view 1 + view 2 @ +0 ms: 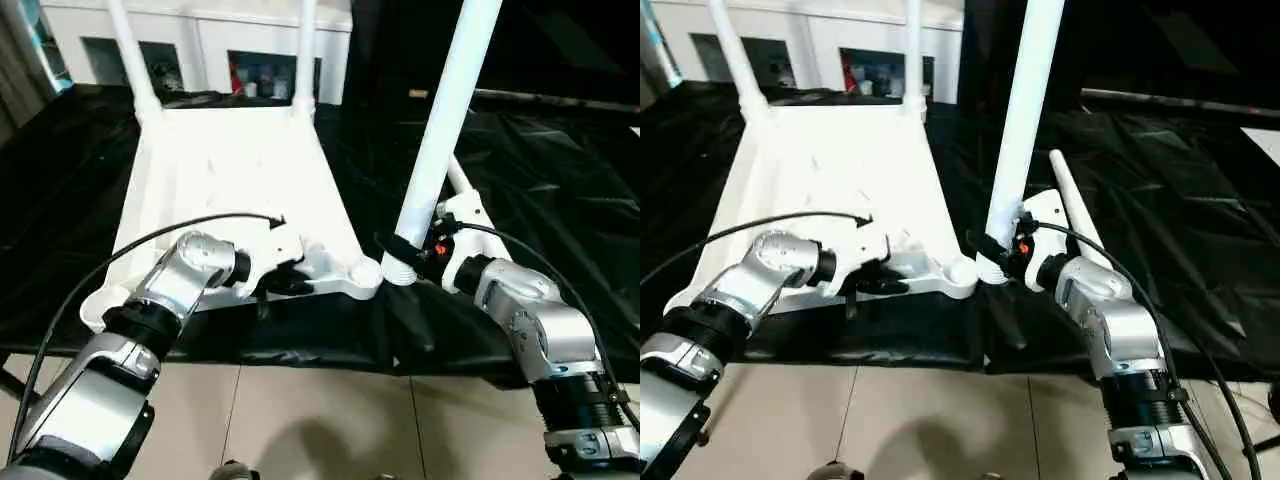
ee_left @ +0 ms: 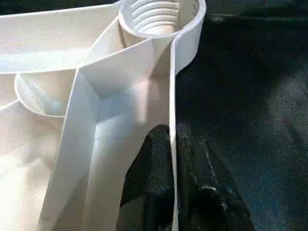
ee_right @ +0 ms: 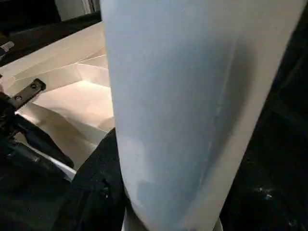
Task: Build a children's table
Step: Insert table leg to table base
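The white tabletop (image 1: 230, 170) lies upside down on black sheeting, ribs up. Two white legs (image 1: 125, 50) (image 1: 305, 50) stand in its far corner sockets. My left gripper (image 1: 285, 283) is shut on the tabletop's near rim; in the left wrist view the black fingers (image 2: 154, 168) sit on either side of the thin rim wall (image 2: 173, 96), just short of the threaded near-right socket (image 2: 159, 14). My right gripper (image 1: 415, 255) is shut on a third leg (image 1: 445, 120), held nearly upright, its threaded foot beside that socket (image 1: 365, 270). A fourth leg (image 1: 1075, 205) lies behind the right gripper.
The black sheeting (image 1: 560, 170) covers the low work surface, whose front edge runs just below both grippers, with tiled floor (image 1: 320, 420) beneath. A white cabinet (image 1: 200, 40) stands at the back. A black cable (image 1: 150, 240) loops over my left forearm.
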Controlling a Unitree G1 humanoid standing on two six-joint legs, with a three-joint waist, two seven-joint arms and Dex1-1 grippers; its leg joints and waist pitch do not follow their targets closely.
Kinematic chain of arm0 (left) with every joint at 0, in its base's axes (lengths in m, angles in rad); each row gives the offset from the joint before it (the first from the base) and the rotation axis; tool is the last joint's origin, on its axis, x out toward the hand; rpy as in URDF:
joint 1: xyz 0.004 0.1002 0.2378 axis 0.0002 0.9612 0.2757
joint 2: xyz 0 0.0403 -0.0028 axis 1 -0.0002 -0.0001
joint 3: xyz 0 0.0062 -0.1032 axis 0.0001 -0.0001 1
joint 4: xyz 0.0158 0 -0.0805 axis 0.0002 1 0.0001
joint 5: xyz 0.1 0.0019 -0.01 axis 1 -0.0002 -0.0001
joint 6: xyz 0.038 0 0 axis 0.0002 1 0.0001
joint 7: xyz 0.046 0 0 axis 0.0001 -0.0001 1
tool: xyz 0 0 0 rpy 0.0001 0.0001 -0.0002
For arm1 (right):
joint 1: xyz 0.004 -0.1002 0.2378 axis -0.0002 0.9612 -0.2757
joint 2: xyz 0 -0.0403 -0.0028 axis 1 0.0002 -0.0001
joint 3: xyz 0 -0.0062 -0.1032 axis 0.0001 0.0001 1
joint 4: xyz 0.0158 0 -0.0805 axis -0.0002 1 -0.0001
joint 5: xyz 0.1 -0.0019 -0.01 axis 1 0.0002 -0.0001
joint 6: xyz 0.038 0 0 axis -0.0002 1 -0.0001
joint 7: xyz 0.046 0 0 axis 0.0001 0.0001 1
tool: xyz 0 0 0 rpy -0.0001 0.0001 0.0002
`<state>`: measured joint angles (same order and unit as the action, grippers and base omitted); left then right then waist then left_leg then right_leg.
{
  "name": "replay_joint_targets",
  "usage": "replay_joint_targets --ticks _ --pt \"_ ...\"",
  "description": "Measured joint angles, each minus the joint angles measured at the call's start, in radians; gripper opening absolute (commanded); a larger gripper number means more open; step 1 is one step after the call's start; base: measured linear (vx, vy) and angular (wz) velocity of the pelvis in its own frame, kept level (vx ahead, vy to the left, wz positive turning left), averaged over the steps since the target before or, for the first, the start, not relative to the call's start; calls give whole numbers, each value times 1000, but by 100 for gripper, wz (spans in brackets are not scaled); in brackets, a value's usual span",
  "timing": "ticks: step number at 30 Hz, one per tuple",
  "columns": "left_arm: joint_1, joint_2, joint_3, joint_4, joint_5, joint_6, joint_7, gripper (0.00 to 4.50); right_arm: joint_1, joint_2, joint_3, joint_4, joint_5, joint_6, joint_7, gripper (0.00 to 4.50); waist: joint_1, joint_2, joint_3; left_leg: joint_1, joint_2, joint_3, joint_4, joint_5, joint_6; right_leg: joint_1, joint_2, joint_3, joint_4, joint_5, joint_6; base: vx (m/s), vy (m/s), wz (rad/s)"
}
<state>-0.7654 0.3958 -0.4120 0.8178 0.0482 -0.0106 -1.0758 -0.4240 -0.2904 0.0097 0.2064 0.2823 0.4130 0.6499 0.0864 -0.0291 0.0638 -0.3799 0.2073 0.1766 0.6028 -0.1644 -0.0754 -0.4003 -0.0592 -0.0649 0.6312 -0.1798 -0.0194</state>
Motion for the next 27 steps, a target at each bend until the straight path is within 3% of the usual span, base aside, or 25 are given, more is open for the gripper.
replay_joint_targets --ticks 10,22,24,27 --pt "-19 -3 4 22 6 3 -43 0 -51 7 45 54 20 29 87 192 1 2 1 0 0 0 0 0 0 -1 0 0 0 1 -1 0 0 0" --pt "20 2 25 -30 -2 -20 -48 0 -173 49 46 272 -4 -56 101 192 4 -1 2 -4 0 2 0 0 0 -4 -1 0 -2 -1 -1 0 0 0" --pt "29 2 34 -45 -1 -7 -46 45 -186 54 43 297 -5 -75 106 192 3 -1 2 -4 0 2 0 0 0 -4 -1 0 -2 -1 -1 0 0 0" --pt "39 -7 62 -62 -15 -3 -35 62 -202 56 35 330 -6 -97 118 192 3 -5 3 -4 1 2 0 0 0 -4 -1 -1 -1 -1 -1 0 0 0"
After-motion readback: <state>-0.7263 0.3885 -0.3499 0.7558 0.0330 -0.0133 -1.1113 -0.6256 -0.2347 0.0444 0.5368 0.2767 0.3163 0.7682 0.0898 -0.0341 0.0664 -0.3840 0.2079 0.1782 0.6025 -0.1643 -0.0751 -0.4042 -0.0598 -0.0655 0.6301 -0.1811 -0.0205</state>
